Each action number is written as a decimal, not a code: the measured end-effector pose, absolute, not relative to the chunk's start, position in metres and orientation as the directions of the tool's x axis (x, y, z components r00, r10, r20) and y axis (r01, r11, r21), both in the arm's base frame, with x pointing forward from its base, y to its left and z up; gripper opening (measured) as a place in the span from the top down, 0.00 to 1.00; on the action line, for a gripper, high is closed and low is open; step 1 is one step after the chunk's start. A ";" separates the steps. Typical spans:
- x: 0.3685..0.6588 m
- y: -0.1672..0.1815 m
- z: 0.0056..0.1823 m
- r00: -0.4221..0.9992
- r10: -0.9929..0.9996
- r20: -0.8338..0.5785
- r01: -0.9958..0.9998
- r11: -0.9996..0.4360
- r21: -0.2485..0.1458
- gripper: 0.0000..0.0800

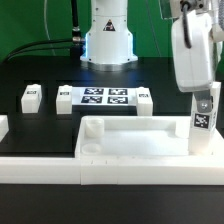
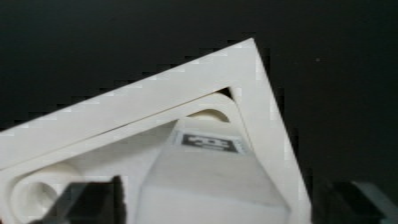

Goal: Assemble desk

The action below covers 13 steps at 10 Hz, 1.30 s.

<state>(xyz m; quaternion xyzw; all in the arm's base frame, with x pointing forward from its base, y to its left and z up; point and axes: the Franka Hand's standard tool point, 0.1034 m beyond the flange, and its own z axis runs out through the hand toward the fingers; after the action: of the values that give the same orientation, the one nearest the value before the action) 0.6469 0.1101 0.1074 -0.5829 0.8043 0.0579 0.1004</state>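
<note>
The white desk tabletop (image 1: 130, 146) lies upside down near the front, rim up, with round corner sockets. My gripper (image 1: 204, 100) is opening around a square white leg (image 1: 204, 118) with a tag, standing upright in the tabletop's corner at the exterior view's right. In the wrist view the leg (image 2: 214, 175) runs down from between my dark fingers (image 2: 86, 203) to a corner socket of the tabletop (image 2: 214, 95). Three other legs (image 1: 30, 97), (image 1: 65, 98), (image 1: 145, 100) lie loose on the black table behind.
The marker board (image 1: 105, 97) lies between the loose legs. The robot base (image 1: 108, 40) stands at the back. A low white border rail (image 1: 60, 168) runs along the front, with another piece (image 1: 3, 126) at the exterior view's left.
</note>
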 end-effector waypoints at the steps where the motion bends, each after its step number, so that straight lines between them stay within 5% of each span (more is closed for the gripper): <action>1: 0.648 0.110 0.107 -0.238 -0.944 -0.227 -0.966 0.254 -0.042 0.27; 5: 0.645 0.109 0.107 0.167 -0.967 -0.193 -0.983 -0.149 -0.105 0.19; 9: 0.648 0.110 0.115 0.578 -0.805 -0.132 -0.815 -0.577 -0.047 0.19; 13: 0.648 0.113 0.112 0.764 -0.638 -0.102 -0.645 -0.760 -0.075 0.19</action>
<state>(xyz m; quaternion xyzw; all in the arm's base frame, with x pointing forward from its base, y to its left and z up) 0.6478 0.1127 0.1123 -0.9375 0.3420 0.0352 0.0529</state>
